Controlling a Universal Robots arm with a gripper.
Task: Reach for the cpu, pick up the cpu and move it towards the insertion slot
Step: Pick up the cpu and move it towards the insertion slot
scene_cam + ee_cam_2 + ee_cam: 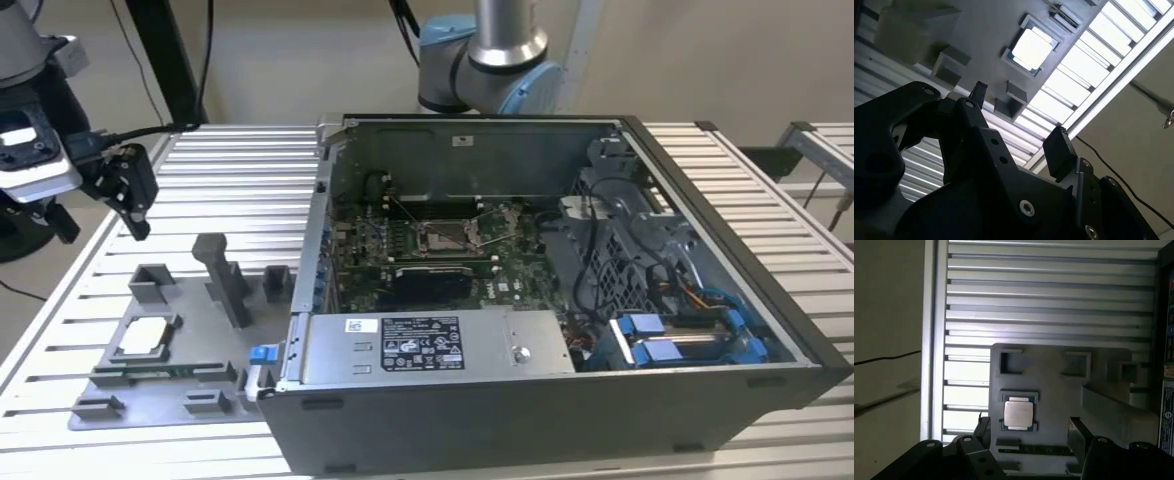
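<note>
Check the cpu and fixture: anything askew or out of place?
Nothing stands out. The cpu lies flat and square in its pocket on the grey fixture, and the open gripper hangs above it, empty.

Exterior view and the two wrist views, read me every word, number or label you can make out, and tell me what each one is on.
Big label on the metal box at the front of the computer case: printed, too small to read.
Small white label beside it: too small to read.
Label strip in the first wrist view: blurred, unreadable.
cpu top: no print can be made out.
Nothing can be quoted.
</note>
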